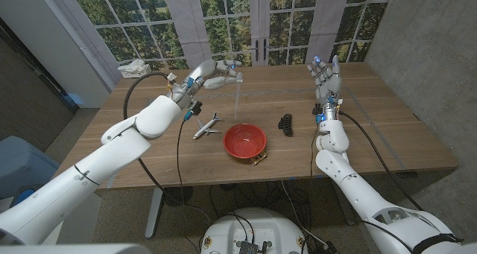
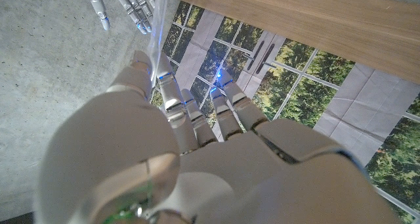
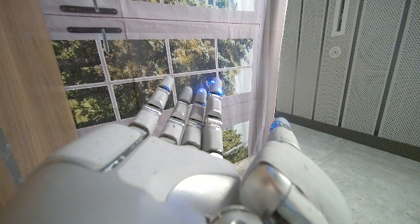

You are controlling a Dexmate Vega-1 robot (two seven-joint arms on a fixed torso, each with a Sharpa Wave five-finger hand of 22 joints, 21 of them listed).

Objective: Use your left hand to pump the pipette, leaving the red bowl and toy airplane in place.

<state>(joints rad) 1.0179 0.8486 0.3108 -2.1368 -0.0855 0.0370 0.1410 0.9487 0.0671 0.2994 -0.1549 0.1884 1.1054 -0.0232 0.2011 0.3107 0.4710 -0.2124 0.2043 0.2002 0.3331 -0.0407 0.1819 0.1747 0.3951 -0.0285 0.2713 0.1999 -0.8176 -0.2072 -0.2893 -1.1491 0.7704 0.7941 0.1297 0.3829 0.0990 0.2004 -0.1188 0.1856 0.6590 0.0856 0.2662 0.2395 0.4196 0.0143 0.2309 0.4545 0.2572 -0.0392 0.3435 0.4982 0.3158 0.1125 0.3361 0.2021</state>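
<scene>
My left hand [image 1: 212, 74] is raised above the far middle of the table and grips the top of a clear pipette [image 1: 237, 96], which hangs almost straight down from its fingers. In the left wrist view the pipette [image 2: 156, 37] shows as a translucent tube between the thumb and fingers of that hand [image 2: 177, 152]. The red bowl [image 1: 244, 140] stands near the table's front middle. The white toy airplane [image 1: 208, 126] lies just left of it. My right hand [image 1: 326, 79] is held up at the right, fingers spread and holding nothing, as the right wrist view [image 3: 184, 158] also shows.
A black hair clip [image 1: 286, 124] lies right of the bowl. A small gold object [image 1: 258, 159] peeks out by the bowl's front rim. The wooden table [image 1: 387, 135] has bare wood at the right and front left. Windows stand behind it.
</scene>
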